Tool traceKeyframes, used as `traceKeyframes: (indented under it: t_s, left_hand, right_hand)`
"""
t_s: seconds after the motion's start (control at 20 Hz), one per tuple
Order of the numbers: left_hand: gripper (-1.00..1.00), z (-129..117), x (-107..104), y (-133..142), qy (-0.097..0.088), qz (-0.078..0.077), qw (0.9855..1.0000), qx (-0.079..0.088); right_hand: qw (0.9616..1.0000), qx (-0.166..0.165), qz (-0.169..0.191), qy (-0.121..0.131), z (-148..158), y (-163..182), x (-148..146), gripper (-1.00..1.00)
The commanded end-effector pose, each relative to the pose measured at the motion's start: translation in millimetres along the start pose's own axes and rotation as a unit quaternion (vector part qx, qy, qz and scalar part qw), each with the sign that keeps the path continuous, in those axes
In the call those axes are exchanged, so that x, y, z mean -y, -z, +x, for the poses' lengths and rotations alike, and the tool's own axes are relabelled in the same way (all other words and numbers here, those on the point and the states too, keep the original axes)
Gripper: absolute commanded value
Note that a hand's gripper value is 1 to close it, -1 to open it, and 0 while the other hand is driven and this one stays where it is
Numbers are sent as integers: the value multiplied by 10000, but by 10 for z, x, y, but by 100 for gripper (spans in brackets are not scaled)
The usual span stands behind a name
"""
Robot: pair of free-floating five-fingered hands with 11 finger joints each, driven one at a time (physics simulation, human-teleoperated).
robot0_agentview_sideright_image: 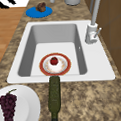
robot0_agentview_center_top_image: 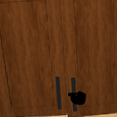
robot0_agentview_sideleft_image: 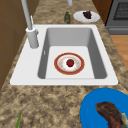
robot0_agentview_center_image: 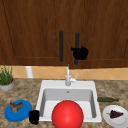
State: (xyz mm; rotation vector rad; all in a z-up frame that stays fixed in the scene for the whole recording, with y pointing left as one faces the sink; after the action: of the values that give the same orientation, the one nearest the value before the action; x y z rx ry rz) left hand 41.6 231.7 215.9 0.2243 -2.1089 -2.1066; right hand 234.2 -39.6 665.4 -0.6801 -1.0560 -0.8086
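I have the right hand (robot0_agentview_center_image: 80, 53) at the dark vertical bar handle (robot0_agentview_center_image: 77, 47) of the right wooden wall cabinet door (robot0_agentview_center_image: 100, 32), near the handle's lower end, fingers curled around it. I judge the step in hand to be gripping the door; the next move calls for a steady outward pull, keeping hold. The left hand (robot0_agentview_center_image: 34, 116) hangs at the surface's front edge, beside the round blue plate (robot0_agentview_center_image: 17, 110); I cannot tell its fingers' state.
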Motion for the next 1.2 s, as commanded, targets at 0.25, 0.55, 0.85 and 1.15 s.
traceKeyframes:
  t_s: [0.25, 0.55, 0.85, 1.15]
  left_hand:
    - [0, 0, 0, 0, 0, 0, 10000, 0]
    - [0, 0, 0, 0, 0, 0, 10000, 0]
    - [0, 0, 0, 0, 0, 0, 10000, 0]
    - [0, 0, 0, 0, 0, 0, 10000, 0]
  right_hand:
    - [9991, 255, 286, 202, 41, 182, 237, 100]
    - [9998, 172, 109, 37, -168, -16, 524, 100]
    - [9997, 215, 127, -9, -313, -141, 838, 100]
    - [9989, 237, 399, 64, -316, 32, 1041, 100]
